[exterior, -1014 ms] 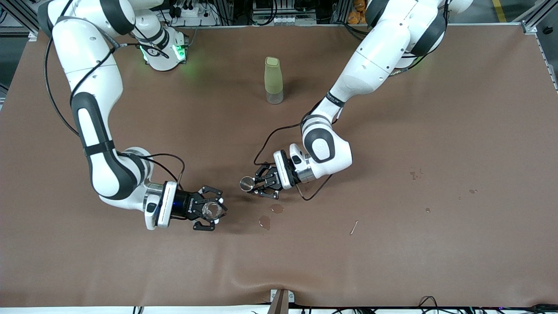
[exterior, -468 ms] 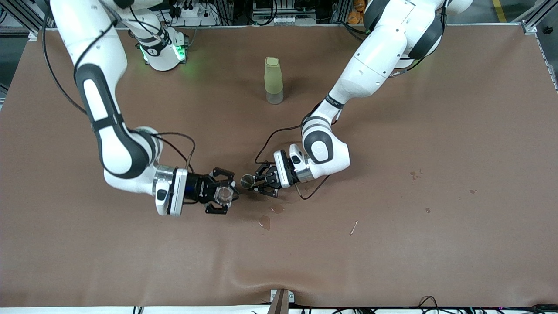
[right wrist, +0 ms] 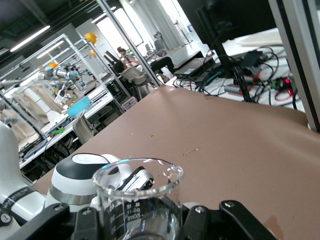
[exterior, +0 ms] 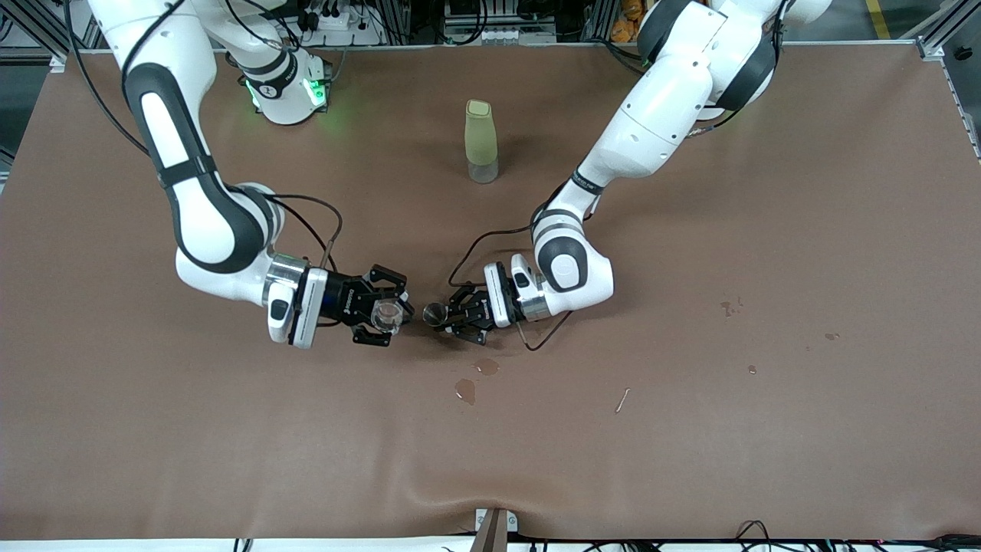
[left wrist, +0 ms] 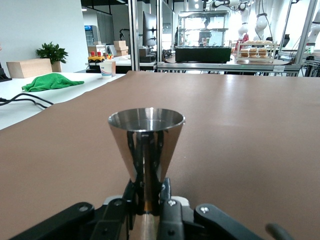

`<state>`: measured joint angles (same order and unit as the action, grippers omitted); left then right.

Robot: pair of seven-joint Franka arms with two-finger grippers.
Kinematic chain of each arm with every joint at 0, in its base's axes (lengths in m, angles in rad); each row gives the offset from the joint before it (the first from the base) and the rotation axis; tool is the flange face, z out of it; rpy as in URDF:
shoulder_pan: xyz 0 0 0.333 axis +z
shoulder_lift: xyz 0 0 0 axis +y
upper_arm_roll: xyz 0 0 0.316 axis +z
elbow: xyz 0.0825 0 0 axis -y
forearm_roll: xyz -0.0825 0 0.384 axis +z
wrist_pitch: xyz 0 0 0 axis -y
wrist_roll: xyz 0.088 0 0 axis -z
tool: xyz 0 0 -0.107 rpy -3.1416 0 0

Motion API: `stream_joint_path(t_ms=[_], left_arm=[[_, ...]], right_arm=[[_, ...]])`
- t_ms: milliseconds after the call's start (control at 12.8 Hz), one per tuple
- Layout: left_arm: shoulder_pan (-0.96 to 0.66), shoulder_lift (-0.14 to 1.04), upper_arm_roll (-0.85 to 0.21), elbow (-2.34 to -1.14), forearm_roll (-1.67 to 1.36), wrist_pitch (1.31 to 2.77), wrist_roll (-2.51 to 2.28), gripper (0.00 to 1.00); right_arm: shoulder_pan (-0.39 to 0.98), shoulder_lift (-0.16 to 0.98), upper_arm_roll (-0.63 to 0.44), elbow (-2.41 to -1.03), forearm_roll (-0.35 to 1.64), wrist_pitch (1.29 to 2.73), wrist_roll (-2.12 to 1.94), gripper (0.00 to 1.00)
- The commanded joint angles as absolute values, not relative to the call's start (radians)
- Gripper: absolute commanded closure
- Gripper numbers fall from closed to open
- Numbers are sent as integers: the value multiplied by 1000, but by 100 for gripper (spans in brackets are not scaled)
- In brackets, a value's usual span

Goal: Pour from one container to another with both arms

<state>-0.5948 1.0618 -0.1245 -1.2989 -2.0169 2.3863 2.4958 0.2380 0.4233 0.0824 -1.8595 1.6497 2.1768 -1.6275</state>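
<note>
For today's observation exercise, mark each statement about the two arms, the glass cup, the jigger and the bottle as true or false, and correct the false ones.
1. The right gripper is shut on the glass cup. True.
2. The left gripper holds the bottle. False: it is shut on the jigger; the bottle stands alone, upright.
3. The jigger lies on its side. False: the left wrist view shows it upright.
4. Wet spots lie on the table nearer the front camera than both grippers. True.

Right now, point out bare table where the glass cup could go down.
Bare cloth between the bottle and the end effectors, and below the wet spots toward the front camera. Crowded where the right end effector with the glass cup meets the left end effector holding the jigger.
</note>
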Motion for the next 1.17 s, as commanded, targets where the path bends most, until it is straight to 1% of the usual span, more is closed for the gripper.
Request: stream_joint_path(t_ms=[0, 390, 624, 702, 1092], left_arm=[[-598, 1066, -123, -1292, -2074, 2365, 2531, 100], [-611, 1071, -129, -1289, -2152, 2355, 2531, 100], [-609, 1071, -129, -1290, -2155, 2339, 2531, 100], [-606, 1069, -129, -1290, -2157, 2335, 2531, 100], [-601, 1062, -118, -1287, -2152, 2333, 2543, 100]], right_arm=[[287, 316, 75, -1945, 1675, 2232, -1475, 100], [287, 322, 97, -1944, 1675, 2211, -1353, 100], [259, 328, 97, -1944, 1675, 2061, -1217, 100], [252, 331, 97, -1944, 1677, 2034, -1207, 100], [247, 336, 97, -1963, 1681, 1990, -1123, 100]])
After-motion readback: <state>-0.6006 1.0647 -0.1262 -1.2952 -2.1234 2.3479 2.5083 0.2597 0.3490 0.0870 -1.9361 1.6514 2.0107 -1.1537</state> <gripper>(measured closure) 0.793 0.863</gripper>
